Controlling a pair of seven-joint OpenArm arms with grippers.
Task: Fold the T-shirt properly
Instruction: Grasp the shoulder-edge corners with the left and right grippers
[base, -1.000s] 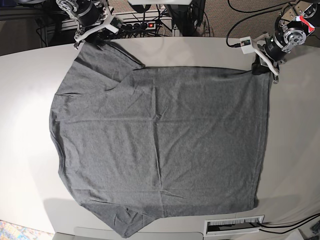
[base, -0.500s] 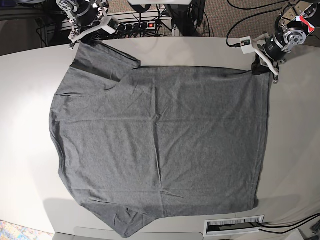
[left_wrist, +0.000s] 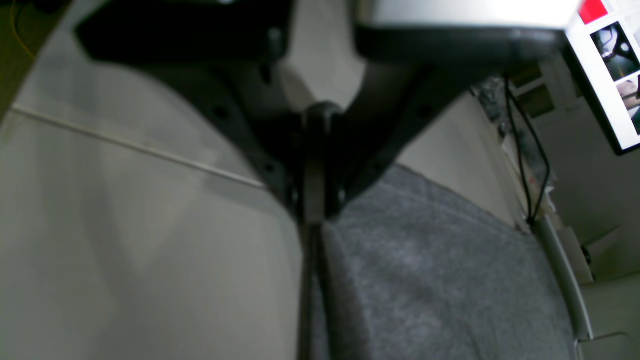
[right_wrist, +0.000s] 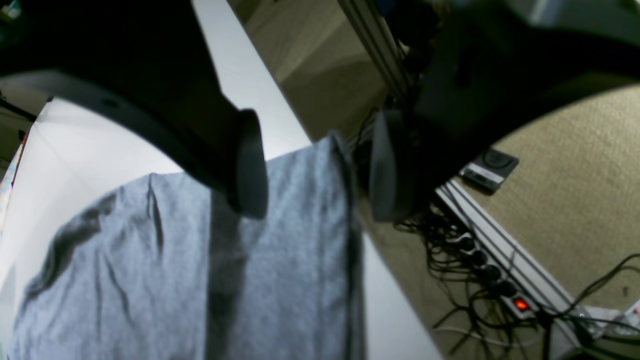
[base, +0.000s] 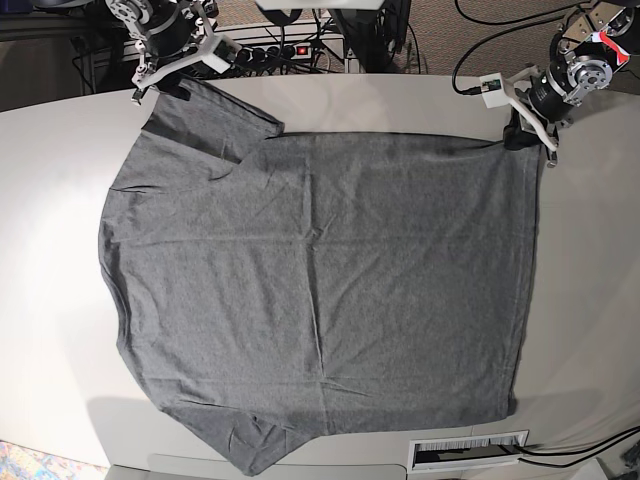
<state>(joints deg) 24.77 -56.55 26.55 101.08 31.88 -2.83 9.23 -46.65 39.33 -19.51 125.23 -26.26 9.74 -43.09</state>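
The heather-grey T-shirt (base: 320, 290) lies spread flat on the pale table (base: 590, 260), sleeves to the left, hem to the right. My left gripper (base: 528, 135) is at the shirt's far right hem corner. In the left wrist view it (left_wrist: 315, 207) is shut on the shirt's edge (left_wrist: 430, 270). My right gripper (base: 162, 82) is at the far left sleeve. In the right wrist view it (right_wrist: 320, 167) is open, and the sleeve hem (right_wrist: 300, 210) lies between the pads (right_wrist: 250, 165) without being pinched.
A power strip with a red light (right_wrist: 520, 302) and tangled cables (base: 300, 45) lie on the floor behind the table's far edge. A white slotted panel (base: 468, 450) sits at the front edge. A screen (left_wrist: 615, 75) stands off to one side.
My right gripper has moved left and a little up, and the far sleeve has been drawn out that way. The left gripper has not moved.
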